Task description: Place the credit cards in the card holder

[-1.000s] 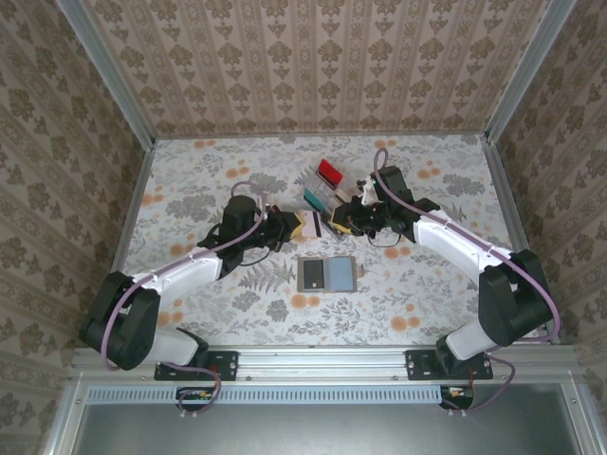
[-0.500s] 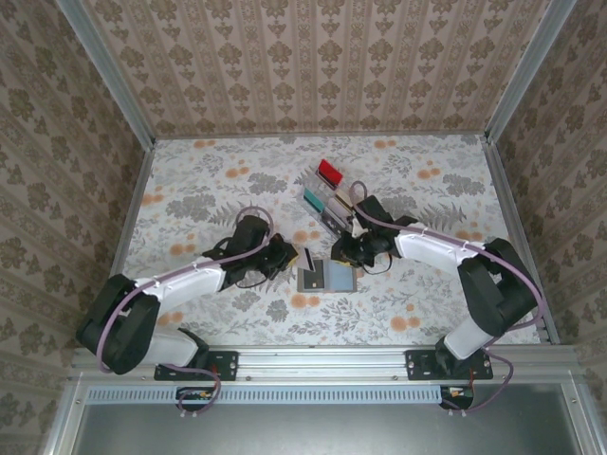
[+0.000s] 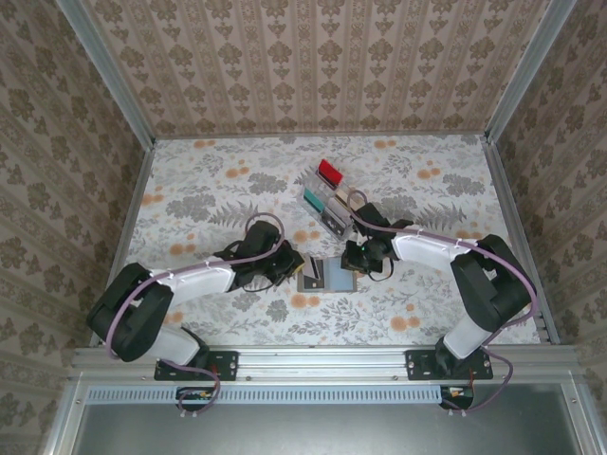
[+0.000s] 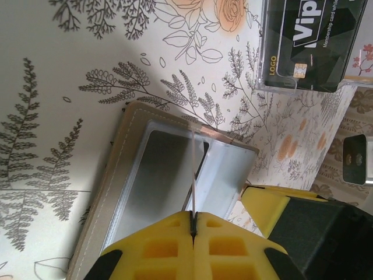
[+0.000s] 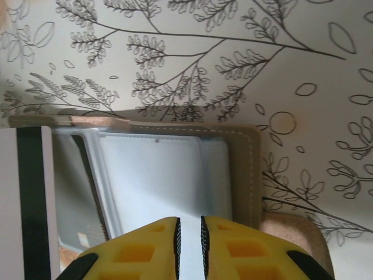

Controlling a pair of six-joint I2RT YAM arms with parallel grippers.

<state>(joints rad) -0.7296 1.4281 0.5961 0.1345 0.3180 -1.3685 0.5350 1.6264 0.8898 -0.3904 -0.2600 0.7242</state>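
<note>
Wallpapered walls [image 3: 313, 66] enclose the floral desk [image 3: 209, 180] on three sides, and broad bare stretches are seen along its left, right and far edges. The holder [image 3: 327, 280] is laid open and flat near the middle of the desk, toward the front. The rack [image 3: 332, 216] is set just behind it, with a red card [image 3: 329, 172] and a teal card [image 3: 311, 197] standing at the rack's far end and a black card [image 4: 309, 35] in the nearest slot. The left fingers [image 3: 292, 263] are placed at the holder's left edge and are clamped tight on a white card [image 4: 193, 175] with a black stripe, which is held on edge over the holder's open pocket. Whether the card's lower edge touches the pocket cannot be told. The right fingers [image 3: 349, 258] are placed low at the holder's right edge, by its stitched border, with a narrow slit between them; whether anything is pinched there cannot be told. The holder lies between the two sets of fingers, so little room is found there, while the desk outside them is open.
</note>
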